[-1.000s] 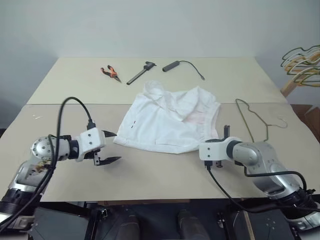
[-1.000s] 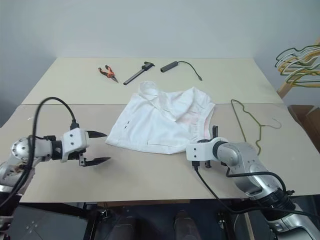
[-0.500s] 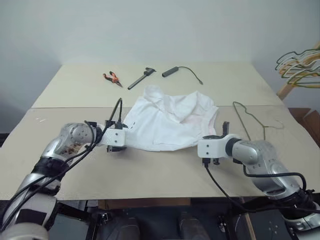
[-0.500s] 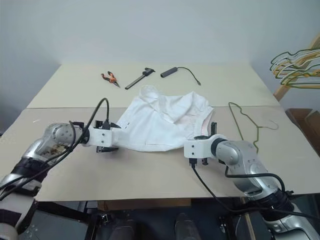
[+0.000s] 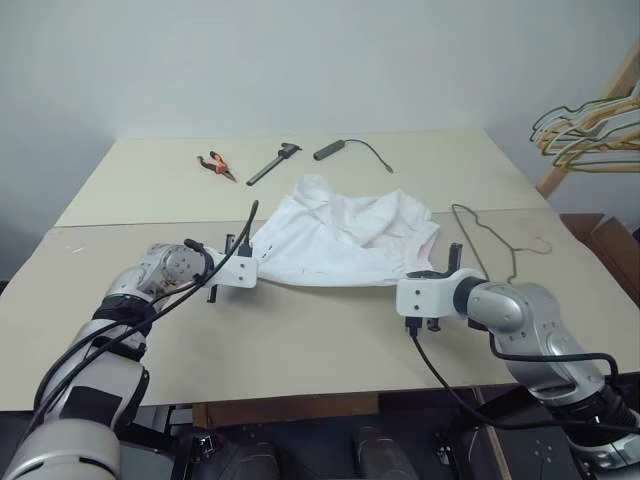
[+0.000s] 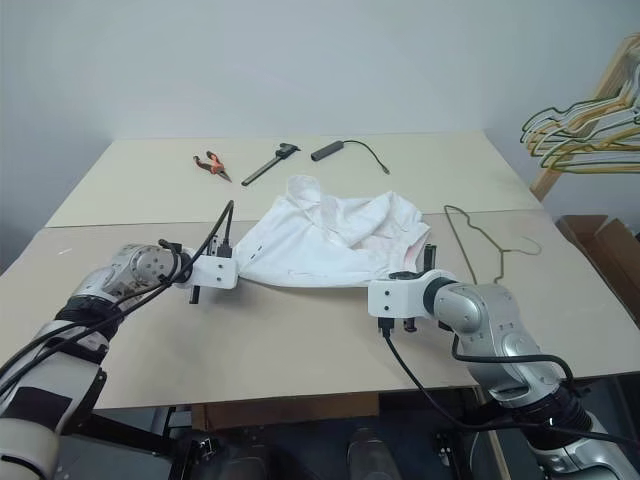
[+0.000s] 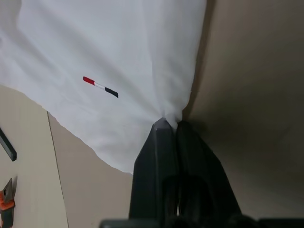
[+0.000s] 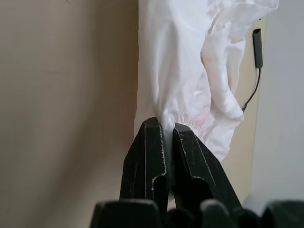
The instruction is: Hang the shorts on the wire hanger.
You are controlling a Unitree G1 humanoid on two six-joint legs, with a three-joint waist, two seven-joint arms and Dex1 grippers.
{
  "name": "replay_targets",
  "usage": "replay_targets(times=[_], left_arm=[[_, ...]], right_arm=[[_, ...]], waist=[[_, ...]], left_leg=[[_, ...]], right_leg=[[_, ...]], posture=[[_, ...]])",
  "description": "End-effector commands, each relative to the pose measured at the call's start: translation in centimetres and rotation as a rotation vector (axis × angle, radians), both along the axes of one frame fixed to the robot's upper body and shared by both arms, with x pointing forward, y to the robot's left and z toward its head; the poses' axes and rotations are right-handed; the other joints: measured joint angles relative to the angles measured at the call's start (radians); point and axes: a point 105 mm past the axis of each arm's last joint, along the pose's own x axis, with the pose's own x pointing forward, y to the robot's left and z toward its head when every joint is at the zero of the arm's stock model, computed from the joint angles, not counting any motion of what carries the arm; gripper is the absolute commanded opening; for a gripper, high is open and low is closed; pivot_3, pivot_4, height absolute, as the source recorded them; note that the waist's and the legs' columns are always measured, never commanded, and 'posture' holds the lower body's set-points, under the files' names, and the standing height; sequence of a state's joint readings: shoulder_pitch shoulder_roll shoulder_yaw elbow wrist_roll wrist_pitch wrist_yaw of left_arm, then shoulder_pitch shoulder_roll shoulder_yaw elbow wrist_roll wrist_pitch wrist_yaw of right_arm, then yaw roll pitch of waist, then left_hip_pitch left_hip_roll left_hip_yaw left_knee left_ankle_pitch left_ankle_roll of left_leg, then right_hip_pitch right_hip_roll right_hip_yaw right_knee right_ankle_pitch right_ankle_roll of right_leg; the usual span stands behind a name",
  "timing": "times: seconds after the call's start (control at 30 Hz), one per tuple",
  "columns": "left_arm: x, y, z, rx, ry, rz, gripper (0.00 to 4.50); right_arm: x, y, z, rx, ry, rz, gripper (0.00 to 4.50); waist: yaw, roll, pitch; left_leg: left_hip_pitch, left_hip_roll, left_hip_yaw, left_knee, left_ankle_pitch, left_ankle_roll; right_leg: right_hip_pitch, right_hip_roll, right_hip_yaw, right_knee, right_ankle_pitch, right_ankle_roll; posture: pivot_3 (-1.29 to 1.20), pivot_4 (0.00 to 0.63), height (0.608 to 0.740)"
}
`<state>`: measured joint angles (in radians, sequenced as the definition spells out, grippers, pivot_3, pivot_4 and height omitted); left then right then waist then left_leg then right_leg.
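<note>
The white shorts [image 5: 345, 240] lie crumpled across the middle of the table, showing a pinkish inner waistband toward the right. My left gripper [image 5: 256, 270] is shut on their left corner; the left wrist view shows the cloth [image 7: 118, 57] pinched at the fingertips [image 7: 161, 130], with a small red and dark mark [image 7: 100, 87] nearby. At the opposite side my right gripper [image 5: 453, 262] is shut on the shorts' right edge, bunched between its fingers [image 8: 151, 137]. The thin wire hanger [image 5: 497, 232] lies flat on the table, just right of the shorts and beyond my right gripper.
At the back of the table lie orange-handled pliers [image 5: 218, 164], a dark caliper [image 5: 270, 163] and a black stick with a cable [image 5: 335, 150]. A bunch of hangers [image 5: 585, 125] hangs on a wooden rack off the table's right edge.
My left gripper has gone from open beside the shorts to their left corner and shut on it. The right gripper has kept its grip. The camera has shifted.
</note>
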<state>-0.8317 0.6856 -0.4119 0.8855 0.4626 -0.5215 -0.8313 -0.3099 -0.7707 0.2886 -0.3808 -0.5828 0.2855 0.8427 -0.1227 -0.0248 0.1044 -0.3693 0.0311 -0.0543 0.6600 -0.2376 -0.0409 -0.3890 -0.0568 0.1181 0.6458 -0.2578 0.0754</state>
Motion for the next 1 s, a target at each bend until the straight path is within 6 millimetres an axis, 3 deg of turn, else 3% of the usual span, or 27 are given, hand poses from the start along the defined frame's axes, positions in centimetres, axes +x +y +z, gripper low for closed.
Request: replay_targets(times=[0.03, 0.13, 0.3, 0.47, 0.6, 0.7, 0.8, 0.9, 1.0], left_arm=[[-0.9, 1.2, 1.4, -0.011, 0.032, -0.020, 0.02], [-2.4, 2.6, 2.1, 0.037, 0.082, -0.045, 0.02], [-8.7, 4.1, 3.6, 0.060, 0.229, -0.155, 0.02], [-14.9, 2.6, 4.6, 0.006, 0.384, -0.250, 0.02], [-16.7, 0.5, 5.6, -0.102, 0.403, -0.262, 0.02], [-14.5, -0.8, 6.5, -0.193, 0.287, -0.198, 0.02], [-9.4, -1.5, 10.0, -0.334, 0.068, -0.069, 0.02], [-2.1, -1.3, 16.7, -0.512, -0.291, 0.145, 0.02], [3.4, 0.0, 25.1, -0.702, -0.733, 0.372, 0.02]], right_arm=[[0.6, -0.1, 1.3, 0.012, -0.055, 0.009, 0.00], [1.0, -0.2, 1.2, 0.015, -0.064, 0.031, 0.00], [1.8, -0.8, 1.0, -0.029, -0.114, 0.147, 0.00], [1.4, -1.5, 0.8, -0.051, -0.096, 0.296, 0.00], [1.5, -2.3, 1.4, -0.032, -0.054, 0.353, 0.00], [3.3, -1.8, 4.0, 0.123, -0.084, 0.304, 0.00], [6.8, -1.0, 9.4, 0.331, -0.249, 0.200, 0.00], [10.7, -0.5, 17.3, 0.564, -0.591, 0.022, 0.00], [11.7, -0.5, 24.4, 0.838, -0.897, -0.109, 0.00]], waist=[[-0.004, 0.000, 0.000], [-0.020, -0.001, 0.002], [-0.052, -0.001, 0.007], [-0.054, -0.001, 0.019], [-0.036, -0.001, 0.031], [-0.030, -0.001, 0.032], [-0.030, -0.002, 0.033], [-0.032, -0.002, 0.033], [-0.033, -0.002, 0.032]], left_leg=[[0.000, 0.000, 0.000, 0.000, 0.000, 0.000], [-0.002, 0.001, 0.001, -0.001, 0.000, 0.000], [-0.005, 0.002, 0.002, -0.002, -0.003, 0.005], [-0.006, 0.001, 0.003, -0.002, -0.006, 0.009], [-0.005, 0.001, 0.003, -0.001, -0.006, 0.010], [-0.001, 0.001, 0.003, -0.001, -0.006, 0.010], [0.001, 0.001, 0.002, 0.001, -0.006, 0.010], [0.001, 0.000, 0.001, 0.001, -0.004, 0.013], [-0.001, -0.001, -0.002, 0.000, -0.003, 0.012]], right_leg=[[0.000, 0.000, 0.000, 0.000, 0.000, 0.000], [-0.003, 0.000, 0.001, 0.000, 0.000, 0.000], [-0.007, 0.000, 0.003, 0.000, 0.000, -0.002], [-0.009, 0.000, 0.003, 0.001, 0.001, -0.007], [-0.006, -0.001, 0.003, 0.001, -0.001, -0.004], [-0.004, 0.000, 0.003, 0.001, -0.002, -0.002], [-0.001, 0.001, 0.003, 0.001, -0.001, -0.003], [-0.001, 0.001, 0.003, 0.001, 0.005, -0.007], [-0.004, 0.001, 0.001, 0.001, 0.009, -0.012]], posture=[[-0.14, 0.089, 0.740], [-0.13, 0.095, 0.740], [-0.11, 0.107, 0.740], [-0.09, 0.112, 0.740], [-0.08, 0.110, 0.740], [-0.08, 0.103, 0.740], [-0.08, 0.096, 0.740], [-0.08, 0.089, 0.740], [-0.08, 0.075, 0.740]])
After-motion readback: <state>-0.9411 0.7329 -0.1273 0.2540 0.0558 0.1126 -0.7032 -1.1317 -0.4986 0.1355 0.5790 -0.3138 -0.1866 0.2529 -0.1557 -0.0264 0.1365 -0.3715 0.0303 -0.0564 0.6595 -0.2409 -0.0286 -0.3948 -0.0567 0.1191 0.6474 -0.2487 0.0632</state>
